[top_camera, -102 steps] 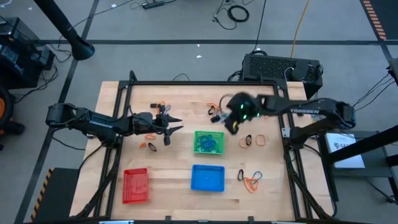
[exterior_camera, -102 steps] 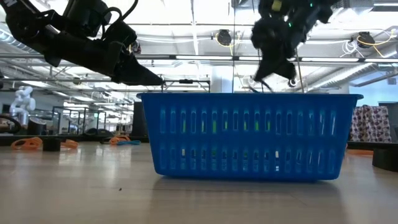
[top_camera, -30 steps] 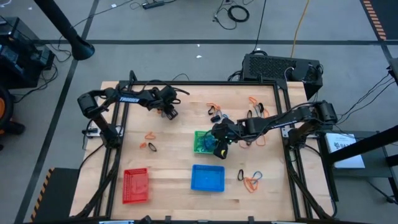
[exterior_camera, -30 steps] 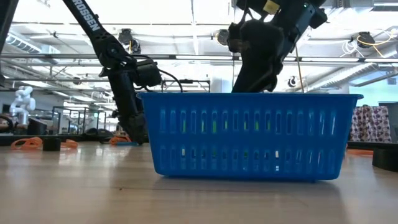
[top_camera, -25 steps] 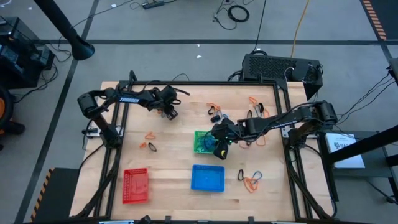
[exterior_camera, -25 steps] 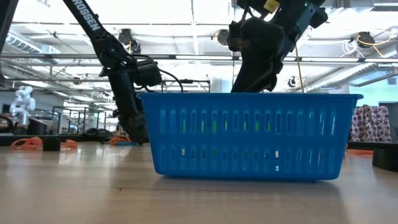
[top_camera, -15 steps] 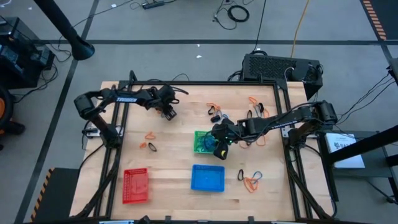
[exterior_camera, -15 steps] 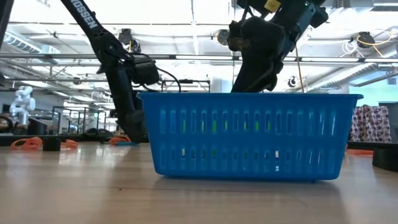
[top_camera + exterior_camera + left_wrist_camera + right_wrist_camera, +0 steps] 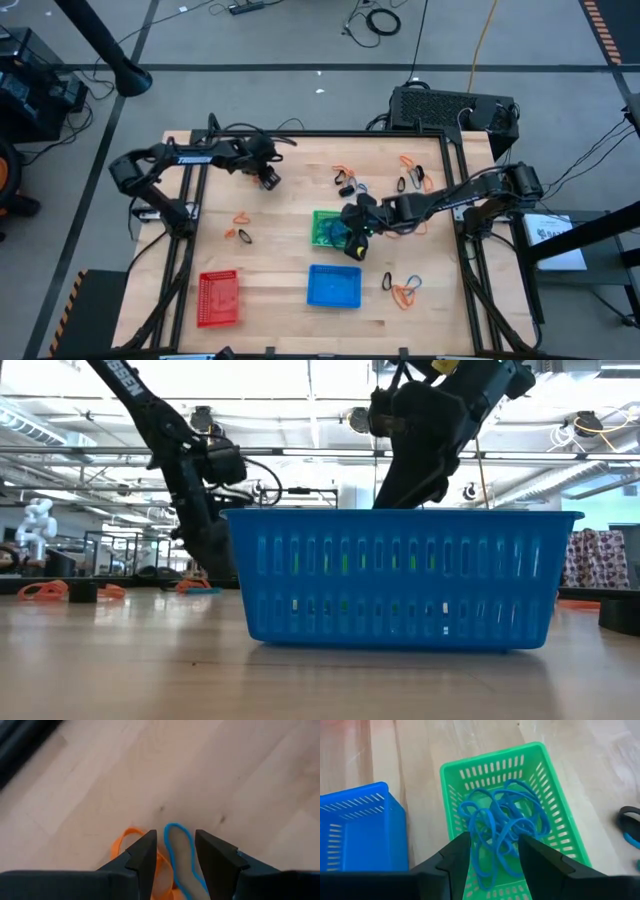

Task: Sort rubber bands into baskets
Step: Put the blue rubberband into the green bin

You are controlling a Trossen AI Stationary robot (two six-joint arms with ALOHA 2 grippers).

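Leftmost, the left gripper point(image 9: 268, 181) is seen near the far left part of the wooden table point(image 9: 280, 290), its fingers set a little apart with nothing clamped; in the left wrist view a blue rubber band point(image 9: 181, 851) is framed between them, lying flat on the wood, with orange rubber bands point(image 9: 131, 845) just beside it. A further orange band point(image 9: 241, 218) and a dark one point(image 9: 244, 236) are seen nearer the front, and the red basket point(image 9: 218, 297) is set at the front left, with no bands made out in it from above. Towards the middle, the green basket point(image 9: 323, 219) is found with a tangled heap of blue bands point(image 9: 502, 822) inside, and the blue basket point(image 9: 334, 286) is placed just in front of it. The right gripper point(image 9: 353, 240) is held over the green basket's right side, its fingers parted and empty, as far as can be judged. More loose bands are scattered to the right: a mixed cluster point(image 9: 345, 181) at the far middle, others point(image 9: 412, 174) towards the far right, and a pile point(image 9: 403, 289) at the front right. These bands are judged light, soft and stretchy, prone to snagging on neighbours; a single strand of the loop is best pinched, well clear of the orange ones beside it
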